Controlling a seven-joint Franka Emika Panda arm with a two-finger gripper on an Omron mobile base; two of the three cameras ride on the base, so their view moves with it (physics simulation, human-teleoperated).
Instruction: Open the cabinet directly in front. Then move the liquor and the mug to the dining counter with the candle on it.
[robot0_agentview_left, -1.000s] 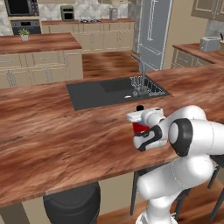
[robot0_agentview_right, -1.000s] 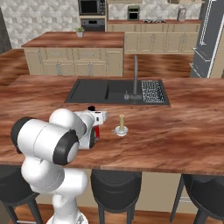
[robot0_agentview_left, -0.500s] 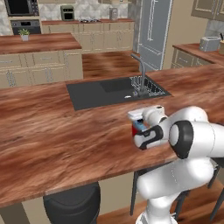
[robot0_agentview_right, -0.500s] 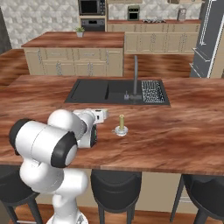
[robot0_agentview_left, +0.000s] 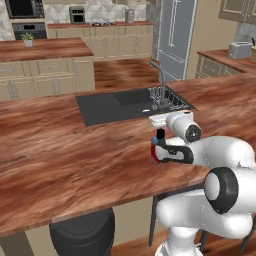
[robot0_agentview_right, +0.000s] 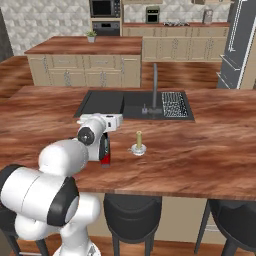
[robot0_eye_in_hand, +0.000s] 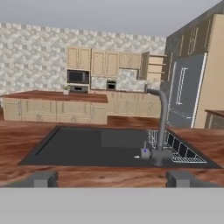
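The liquor (robot0_agentview_left: 158, 150) (robot0_agentview_right: 104, 150), red-bodied with blue shoulders and a black cap, stands upright on the reddish-brown dining counter (robot0_agentview_left: 60, 165) (robot0_agentview_right: 200, 160). It is left of the pale-yellow candle (robot0_agentview_right: 139, 141) on its white dish. My gripper (robot0_agentview_left: 156, 121) (robot0_agentview_right: 118, 121) lies level just above the bottle's top, pointing toward the sink. In the hand view the gripper (robot0_eye_in_hand: 113, 178) is open, its fingertips (robot0_eye_in_hand: 41, 178) far apart with nothing showing between them. The mug is out of view. Far back, a beige wall cabinet (robot0_eye_in_hand: 154, 66) has a door swung open.
The black sink (robot0_agentview_left: 115, 105) (robot0_agentview_right: 107, 102) with its grey faucet (robot0_agentview_left: 161, 85) (robot0_agentview_right: 155, 87) and a wire rack lies just beyond the bottle. Dark stools (robot0_agentview_left: 82, 232) (robot0_agentview_right: 132, 210) stand under the counter's near edge. A second wood-topped island (robot0_agentview_right: 85, 46) lies behind.
The jaws have spread wide and let go of the liquor, which stays standing on the counter. The hand has risen to just above its cap.
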